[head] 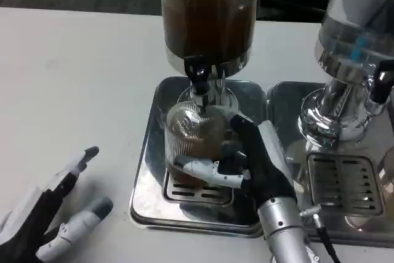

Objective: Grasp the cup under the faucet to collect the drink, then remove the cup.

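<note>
The right hand (pixel 255 161) is wrapping its fingers around the ribbed clear cup (pixel 194 137), apparently steadying it directly beneath the faucet (pixel 202 81) of the dark-drink dispenser (pixel 209 10) so that the pour lands inside. The cup is standing over the grille of the steel drip tray (pixel 154 170), while the left hand (pixel 52 220) is hovering empty, fingers apart, just above the white table (pixel 74 78). A second dispenser (pixel 357 41), holding clear liquid, is standing to the right on its own tray.

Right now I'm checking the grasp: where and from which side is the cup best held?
Grip the cup around its ribbed lower wall, coming from the robot's right, as the right hand does. It stands upright under the faucet, which likely blocks a top approach.
</note>
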`<action>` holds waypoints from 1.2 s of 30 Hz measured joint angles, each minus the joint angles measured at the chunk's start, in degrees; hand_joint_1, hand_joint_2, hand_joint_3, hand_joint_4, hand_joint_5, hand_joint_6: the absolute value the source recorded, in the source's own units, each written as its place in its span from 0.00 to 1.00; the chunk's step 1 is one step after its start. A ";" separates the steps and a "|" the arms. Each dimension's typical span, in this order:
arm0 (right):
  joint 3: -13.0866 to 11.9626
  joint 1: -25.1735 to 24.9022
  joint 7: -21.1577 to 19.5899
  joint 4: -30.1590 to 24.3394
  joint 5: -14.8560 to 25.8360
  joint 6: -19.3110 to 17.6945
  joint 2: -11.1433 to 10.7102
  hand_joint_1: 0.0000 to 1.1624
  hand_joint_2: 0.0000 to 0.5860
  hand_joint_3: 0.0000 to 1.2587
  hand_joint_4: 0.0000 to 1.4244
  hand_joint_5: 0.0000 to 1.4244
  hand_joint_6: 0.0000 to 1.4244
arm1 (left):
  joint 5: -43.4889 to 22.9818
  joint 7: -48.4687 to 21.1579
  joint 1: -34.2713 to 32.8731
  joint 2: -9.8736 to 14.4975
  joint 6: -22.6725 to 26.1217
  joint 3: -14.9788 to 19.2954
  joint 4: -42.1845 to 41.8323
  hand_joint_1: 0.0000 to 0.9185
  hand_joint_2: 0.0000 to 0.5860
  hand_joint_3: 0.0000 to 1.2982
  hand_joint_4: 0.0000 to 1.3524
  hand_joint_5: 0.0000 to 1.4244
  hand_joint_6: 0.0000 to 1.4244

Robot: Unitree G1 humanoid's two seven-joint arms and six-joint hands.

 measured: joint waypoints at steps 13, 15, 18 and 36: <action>-0.25 0.72 -2.99 -0.68 -1.31 -0.31 0.01 0.89 0.24 0.52 0.50 0.54 0.62 | -0.09 0.00 -0.37 0.00 0.00 -0.15 0.00 0.00 0.21 0.04 0.00 0.04 0.00; -0.23 1.07 -3.20 -1.20 -1.61 -0.33 -0.03 0.89 0.24 0.52 0.51 0.56 0.63 | -0.09 0.00 -0.42 -0.01 0.00 -0.21 0.00 0.00 0.21 0.04 0.00 0.04 0.00; 0.02 1.74 -3.84 -2.47 -3.37 -0.38 -0.17 0.89 0.22 0.54 0.51 0.58 0.65 | -0.09 0.00 -0.44 -0.04 0.00 -0.37 0.00 0.00 0.22 0.04 0.00 0.04 0.00; 1.35 4.15 0.52 -11.93 -7.63 4.88 -1.98 0.88 0.17 0.58 0.55 0.62 0.74 | -0.06 0.00 -0.66 -0.43 0.00 -0.73 0.02 0.00 0.22 0.04 0.00 0.05 0.00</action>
